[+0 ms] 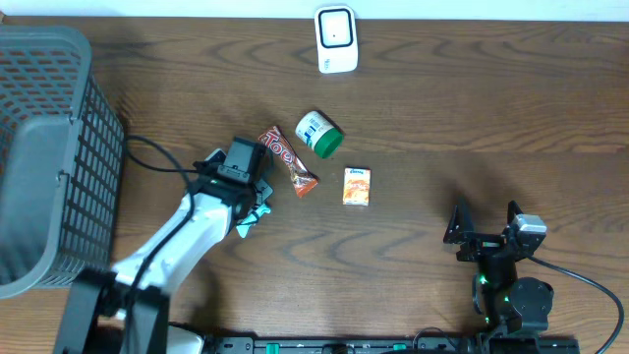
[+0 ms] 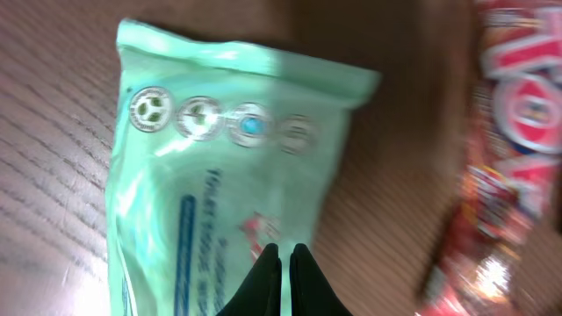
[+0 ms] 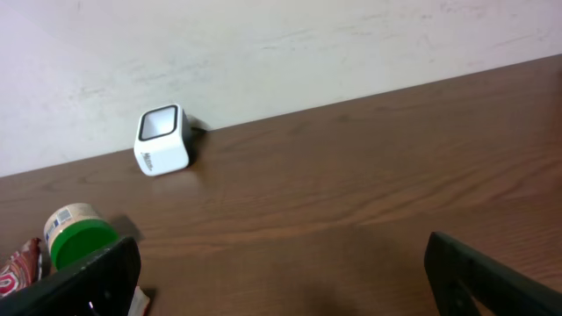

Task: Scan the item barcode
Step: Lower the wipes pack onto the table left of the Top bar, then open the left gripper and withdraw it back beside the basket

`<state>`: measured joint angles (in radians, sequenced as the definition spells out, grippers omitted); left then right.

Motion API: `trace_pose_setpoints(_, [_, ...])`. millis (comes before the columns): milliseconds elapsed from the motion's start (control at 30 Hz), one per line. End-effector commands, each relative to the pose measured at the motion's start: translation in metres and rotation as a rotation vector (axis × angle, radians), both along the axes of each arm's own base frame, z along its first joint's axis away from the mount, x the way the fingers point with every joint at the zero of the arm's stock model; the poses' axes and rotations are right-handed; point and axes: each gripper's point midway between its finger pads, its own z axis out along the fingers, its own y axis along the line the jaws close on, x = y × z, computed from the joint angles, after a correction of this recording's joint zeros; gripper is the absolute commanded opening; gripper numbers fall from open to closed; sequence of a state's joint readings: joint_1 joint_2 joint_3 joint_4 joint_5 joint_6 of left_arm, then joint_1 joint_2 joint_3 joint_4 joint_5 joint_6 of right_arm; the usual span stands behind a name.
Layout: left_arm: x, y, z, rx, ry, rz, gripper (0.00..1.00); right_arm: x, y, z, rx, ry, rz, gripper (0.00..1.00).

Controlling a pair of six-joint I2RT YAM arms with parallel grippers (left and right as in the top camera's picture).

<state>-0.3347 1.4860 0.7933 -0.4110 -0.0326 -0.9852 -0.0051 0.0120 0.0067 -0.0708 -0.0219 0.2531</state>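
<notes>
Well, from overhead I see the dark brown wooden tabletop (image 1: 442, 118) with a grey mesh plastic basket (image 1: 49, 147) at its left edge and a small white box-shaped barcode scanner (image 1: 336, 39) at the middle of its far edge. Near the centre lie a red foil-wrapped candy bar (image 1: 288, 159), a white round tub with a green lid (image 1: 318, 134) just beside it, and a small orange cardboard carton (image 1: 357, 187) a little nearer to me. My left claw (image 1: 252, 202) hangs over a mint-green plastic packet (image 1: 248, 222), which peeks out under the wrist, left of centre. My right claw (image 1: 485, 224) sits by the near right corner, well apart from everything.

On the left wrist view the packet lies flat and fills the left half, with the candy bar blurred along the right side. The claw's black fingers (image 2: 266, 276) are pressed together over the packet's near end. I cannot tell whether they have caught any film.

On the right wrist view the claw is spread wide and empty, looking across bare wood at the scanner and the tub.

I take the packet as the item to scan. It is on the wood, far from the scanner, so nothing is scanned yet. Lifting it, carrying it over and showing its barcode all remain.
</notes>
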Motion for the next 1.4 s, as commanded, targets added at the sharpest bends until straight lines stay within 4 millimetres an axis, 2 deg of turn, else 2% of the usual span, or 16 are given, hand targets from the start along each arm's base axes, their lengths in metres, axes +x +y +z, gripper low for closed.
trace_pose_setpoints(0, [-0.005, -0.001, 0.021, -0.007, -0.041, -0.057, 0.07, 0.000, 0.004, 0.000, 0.008, 0.000, 0.014, 0.99])
trace_pose_setpoints(100, [-0.011, 0.002, 0.031, -0.008, -0.047, -0.057, 0.08, 0.000, 0.004, 0.000, 0.008, 0.000, 0.014, 0.99])
trace_pose_setpoints(200, [-0.021, 0.006, 0.029, 0.006, -0.012, -0.056, 0.08, 0.000, 0.004, 0.000, 0.008, 0.000, 0.014, 0.99])
trace_pose_setpoints(467, [-0.051, 0.018, -0.011, 0.061, 0.139, -0.048, 0.07, 0.000, 0.004, 0.000, 0.008, 0.000, 0.014, 0.99])
trace_pose_setpoints(667, [-0.048, 0.016, -0.032, 0.072, 0.179, -0.044, 0.08, 0.000, 0.004, 0.000, 0.008, 0.000, 0.014, 0.99])
trace_pose_setpoints(767, [-0.042, 0.009, -0.044, 0.046, 0.187, -0.054, 0.07, 0.000, 0.004, 0.000, 0.008, 0.000, 0.014, 0.99])
trace_pose_setpoints(900, [-0.036, 0.003, -0.046, 0.017, 0.173, -0.063, 0.07, 0.000, 0.004, 0.000, 0.008, 0.000, 0.014, 0.99])
trace_pose_setpoints(1000, [-0.027, -0.001, -0.030, 0.007, 0.115, -0.091, 0.07, 0.000, 0.004, 0.000, 0.008, 0.000, 0.014, 0.99])
trace_pose_setpoints(1067, [-0.018, -0.004, -0.009, -0.004, 0.044, -0.116, 0.07, 0.000, 0.004, 0.000, 0.008, 0.000, 0.014, 0.99])
trace_pose_setpoints(1167, [-0.005, -0.007, 0.035, -0.026, -0.103, -0.145, 0.07, 0.000, 0.004, 0.000, 0.008, 0.000, 0.014, 0.99])
trace_pose_setpoints(1267, [0.006, -0.004, 0.091, -0.024, -0.288, -0.152, 0.07, 0.000, 0.004, 0.000, 0.008, 0.000, 0.014, 0.99])
trace_pose_setpoints(1300, [0.007, 0.000, 0.108, -0.015, -0.345, -0.141, 0.13, 0.000, 0.004, 0.000, 0.008, 0.000, 0.014, 0.99])
trace_pose_setpoints(1367, [0.006, 0.013, 0.139, 0.015, -0.454, -0.097, 0.41, 0.000, 0.004, 0.000, 0.008, 0.000, 0.014, 0.99])
